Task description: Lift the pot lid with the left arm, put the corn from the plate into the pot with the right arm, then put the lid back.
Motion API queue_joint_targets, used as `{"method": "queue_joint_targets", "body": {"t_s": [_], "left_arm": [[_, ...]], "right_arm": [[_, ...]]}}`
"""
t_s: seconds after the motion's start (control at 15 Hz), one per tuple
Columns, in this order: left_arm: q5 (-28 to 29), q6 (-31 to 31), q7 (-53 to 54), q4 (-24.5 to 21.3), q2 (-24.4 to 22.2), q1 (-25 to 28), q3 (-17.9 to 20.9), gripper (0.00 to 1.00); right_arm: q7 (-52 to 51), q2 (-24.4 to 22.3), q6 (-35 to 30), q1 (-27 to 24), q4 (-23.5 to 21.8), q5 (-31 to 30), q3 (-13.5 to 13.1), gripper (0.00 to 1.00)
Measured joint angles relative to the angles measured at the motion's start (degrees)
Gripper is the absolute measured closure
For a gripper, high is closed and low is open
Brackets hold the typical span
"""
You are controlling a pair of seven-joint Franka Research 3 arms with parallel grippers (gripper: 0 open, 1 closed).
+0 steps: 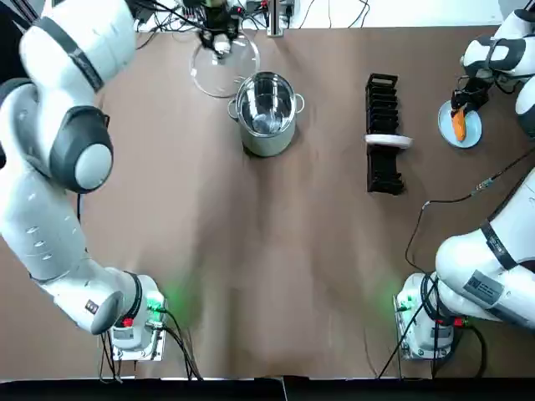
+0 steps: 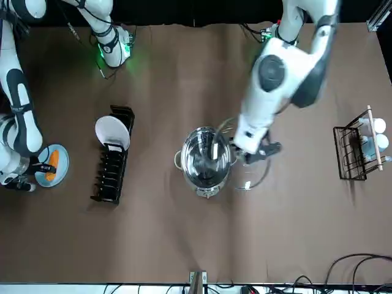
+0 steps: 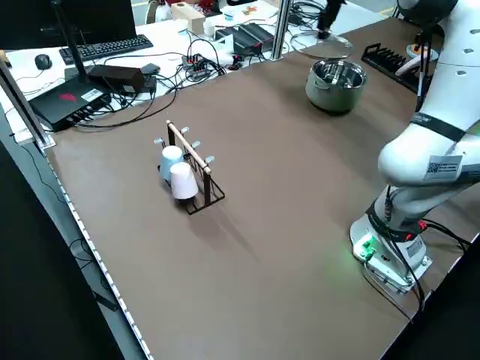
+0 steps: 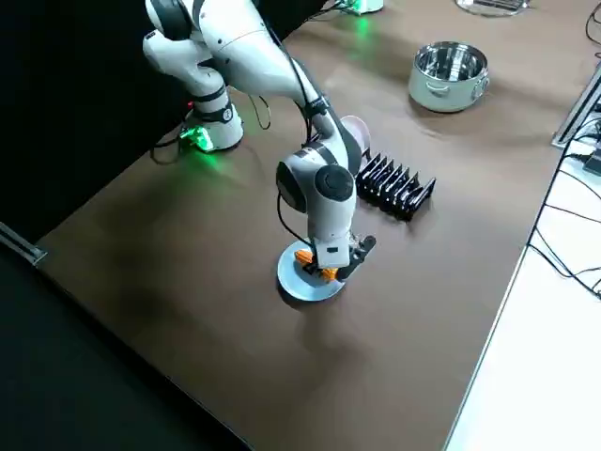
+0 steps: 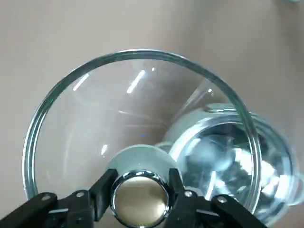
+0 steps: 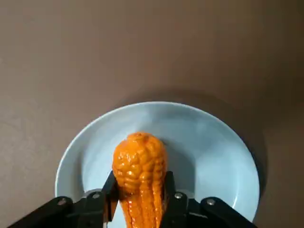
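Observation:
The steel pot (image 1: 266, 113) stands uncovered near the table's far side, with nothing visible inside. My left gripper (image 1: 219, 40) is shut on the knob (image 5: 140, 199) of the glass lid (image 1: 224, 67), holding it beside the pot on the far-left side. The orange corn (image 6: 139, 161) lies on the light blue plate (image 6: 213, 156) at the table's right edge. My right gripper (image 6: 140, 187) is down over the plate (image 1: 470, 134), with its fingers closed against both sides of the corn (image 1: 458, 125).
A black dish rack (image 1: 383, 138) holding one white plate (image 1: 389, 140) stands between the pot and the blue plate. A wire rack with cups (image 2: 358, 147) sits on the left arm's side. Cables and electronics lie beyond the far edge.

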Motion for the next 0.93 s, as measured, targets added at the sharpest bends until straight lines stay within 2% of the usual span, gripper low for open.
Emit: {"method": "queue_joint_targets", "body": {"t_s": [0.13,0.27,0.53,0.73,0.93], "left_arm": [[-0.03,-2.68,6.80,-1.13,-0.82,3.42,0.02,0.49],[-0.05,-4.34,13.56,-2.46,-0.81,6.33,0.01,0.49],[-0.14,-4.89,24.29,-4.16,-0.81,12.30,-0.04,0.49],[-0.25,-6.09,30.94,-4.31,-0.85,17.30,-1.06,0.49],[-0.32,-6.80,33.99,-4.97,-0.88,22.28,-4.56,0.49]], "right_arm": [[-1.20,-0.05,-1.58,1.24,1.11,-0.24,0.16,0.59],[-2.73,-0.54,-7.54,3.50,3.89,-0.85,0.33,0.59],[-5.84,-7.15,-21.61,11.81,10.83,-0.99,0.84,0.59],[-4.24,-12.19,-30.38,17.56,11.35,1.36,1.29,0.59],[3.05,-13.72,-36.34,23.56,11.34,7.50,1.91,0.59]]}}
